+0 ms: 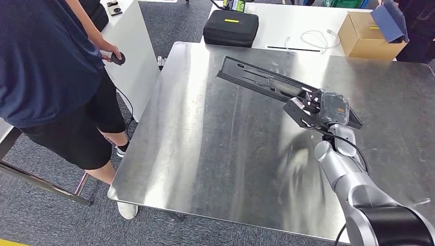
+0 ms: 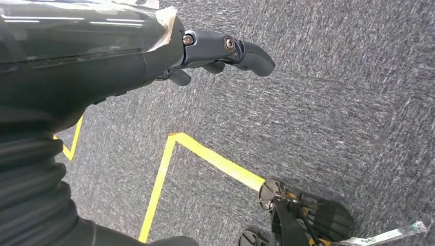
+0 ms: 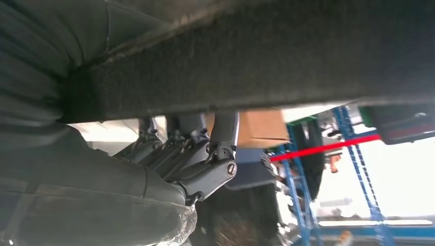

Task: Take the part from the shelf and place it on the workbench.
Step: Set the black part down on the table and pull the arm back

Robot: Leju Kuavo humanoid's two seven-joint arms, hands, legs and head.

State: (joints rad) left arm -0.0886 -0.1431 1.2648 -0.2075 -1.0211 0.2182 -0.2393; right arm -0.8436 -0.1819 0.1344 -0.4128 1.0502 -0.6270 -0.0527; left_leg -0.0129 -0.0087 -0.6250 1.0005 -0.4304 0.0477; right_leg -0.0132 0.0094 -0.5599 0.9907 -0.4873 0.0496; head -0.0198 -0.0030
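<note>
Head view first: my right hand [image 1: 319, 110] grips the long black part [image 1: 267, 84] at its near end, with the far end reaching out over the steel bench [image 1: 205, 148]. I judge the part is held tilted just above the surface, carried by one end so the length can come down flat, though I can't tell whether the far tip already touches. Right wrist view puts the dark fingers [image 3: 205, 154] curled up around the part's underside, pinching it firmly. My left hand [image 2: 225, 51] hangs over the grey carpet, fingers stretched out open on nothing. A person [image 1: 51, 77] stands at the bench's left side, well apart from the part.
</note>
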